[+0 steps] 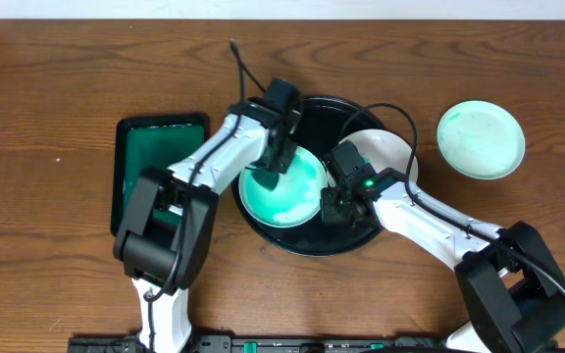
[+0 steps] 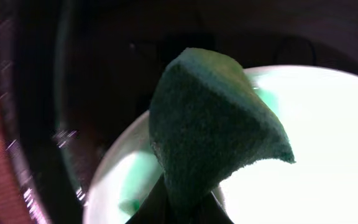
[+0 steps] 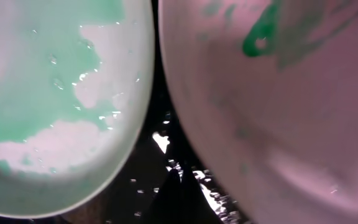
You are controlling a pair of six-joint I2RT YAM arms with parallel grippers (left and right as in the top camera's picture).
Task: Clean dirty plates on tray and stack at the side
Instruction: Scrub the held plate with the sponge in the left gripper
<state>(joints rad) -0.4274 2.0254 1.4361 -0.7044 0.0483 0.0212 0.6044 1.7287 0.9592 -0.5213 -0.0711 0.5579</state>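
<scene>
Your left gripper is clamped on a dark green sponge. The wrist view shows the fingers pinching its lower end while the folded pad stands up from them. It hangs over the left part of the smeared plate, but you cannot tell from these views whether the pad is touching the surface.

That plate lies flat in the tray, toward its left and front. Its face is white with broad teal-green film and patches, and the right wrist view shows water droplets beading on it.

Your right gripper sits low at the smeared plate's right edge with its jaws shut. No view shows anything between them. Just beside it, dark wet tray floor shows in a narrow gap between two plates that lie close together but apart.

The second plate lies on the tray's right side, partly under the right arm. It is mostly white with a green smear near one edge. Whether its outer edge overhangs the rim is unclear.

A third plate, tinted pale teal, rests alone on the wooden table, to the right of the tray and well apart from it.

Left of the tray, a green tray lies flat, with a glossy green bed.
</scene>
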